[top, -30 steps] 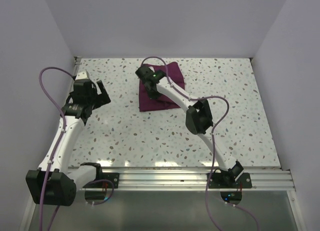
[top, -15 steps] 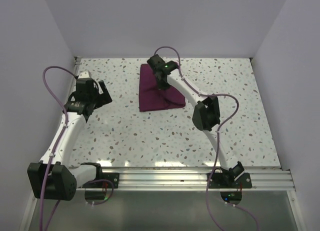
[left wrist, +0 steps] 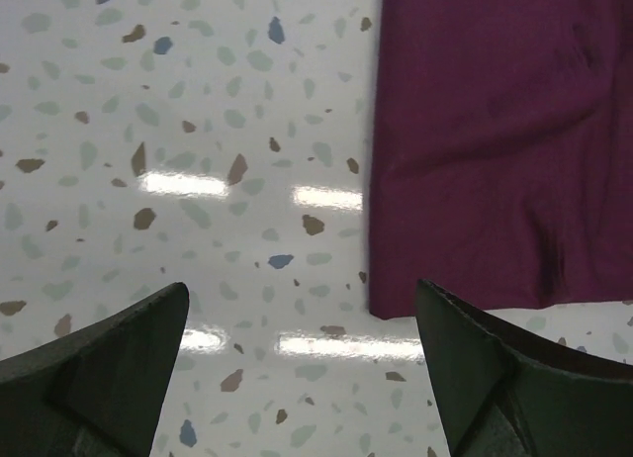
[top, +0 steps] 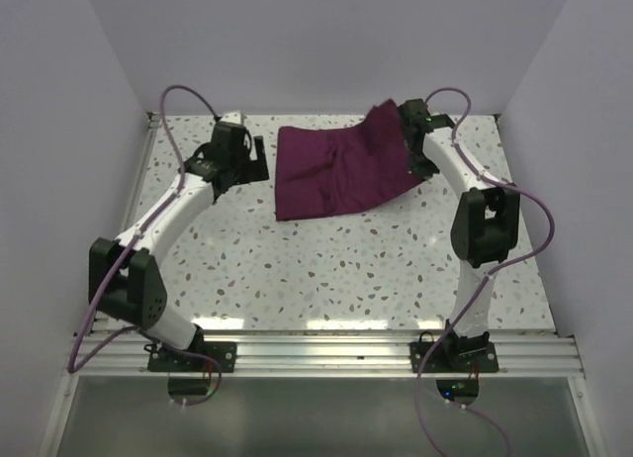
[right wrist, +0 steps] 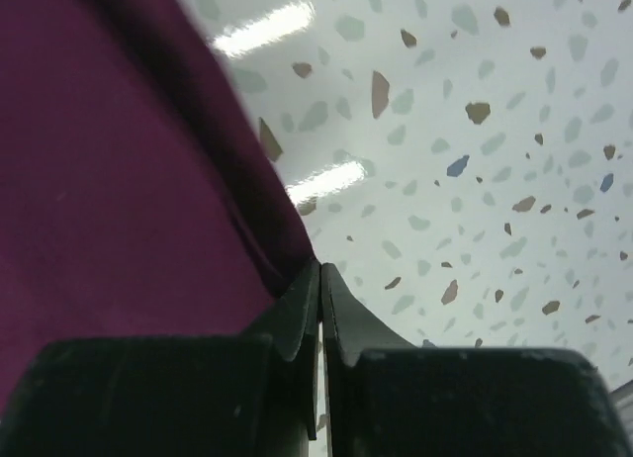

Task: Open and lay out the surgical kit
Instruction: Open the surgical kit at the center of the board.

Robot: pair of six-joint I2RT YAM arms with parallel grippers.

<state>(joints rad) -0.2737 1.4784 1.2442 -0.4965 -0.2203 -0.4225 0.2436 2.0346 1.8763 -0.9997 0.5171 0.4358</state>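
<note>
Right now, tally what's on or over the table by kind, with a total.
Cloth: 1
Grippers: 2 (left gripper open, right gripper shut on the cloth)
Total: 3

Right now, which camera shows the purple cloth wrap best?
The top external view: the whole cloth wrap shows, one side lifted by the right hand. The left wrist view catches only one corner and edge; the right wrist view shows just a fold pinched in that hand.
</note>
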